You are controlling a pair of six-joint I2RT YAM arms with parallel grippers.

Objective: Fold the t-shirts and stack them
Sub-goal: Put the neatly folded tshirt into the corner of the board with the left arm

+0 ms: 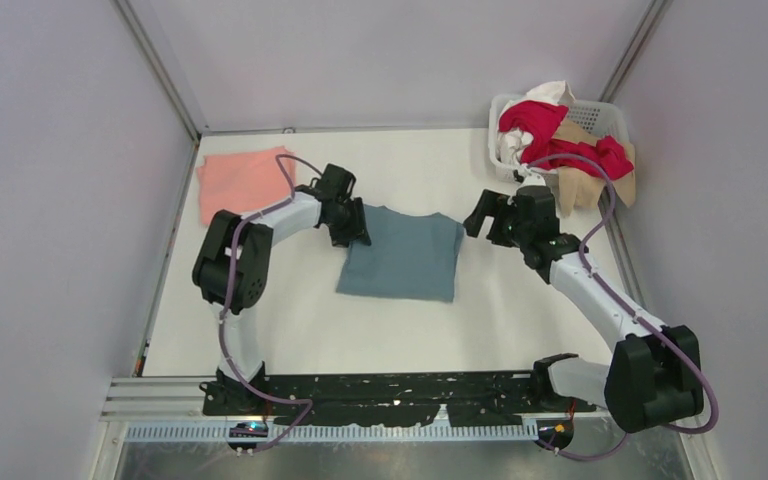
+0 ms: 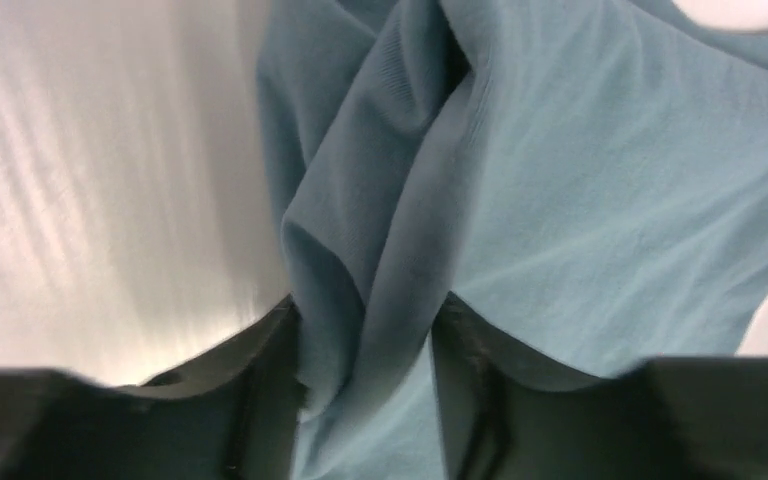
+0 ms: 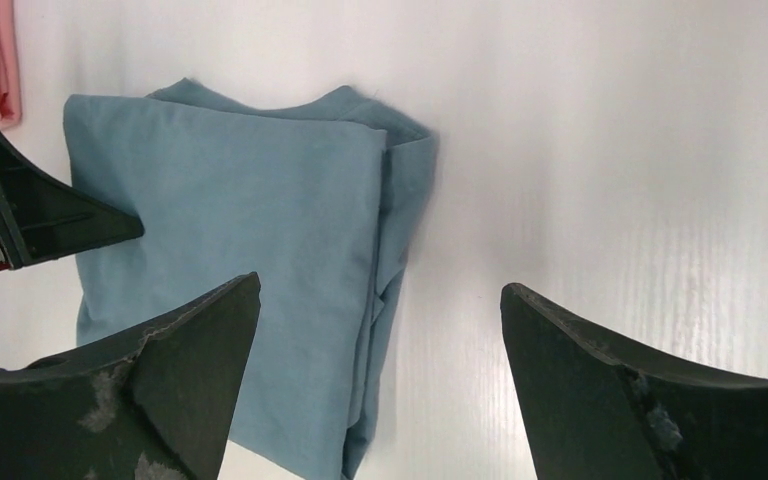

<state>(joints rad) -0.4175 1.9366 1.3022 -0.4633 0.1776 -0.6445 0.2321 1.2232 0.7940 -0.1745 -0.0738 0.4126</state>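
Note:
The blue-grey t-shirt [image 1: 402, 255] lies folded in a rectangle at the table's middle. My left gripper [image 1: 352, 228] is at its far left corner, closing on a bunched fold of the blue-grey cloth [image 2: 580, 180], which runs between its fingers [image 2: 260, 370]. My right gripper [image 1: 480, 218] is open and empty just off the shirt's far right corner. In the right wrist view the shirt's [image 3: 230, 200] layered right edge lies between the open fingers [image 3: 190, 340]. A salmon-pink t-shirt [image 1: 243, 180] lies folded at the far left.
A white lattice basket [image 1: 605, 108] stands at the far right corner, holding a red shirt [image 1: 535, 120], a white shirt [image 1: 550, 93] and a tan one [image 1: 585, 185] hanging over its side. Grey walls enclose the table on three sides.

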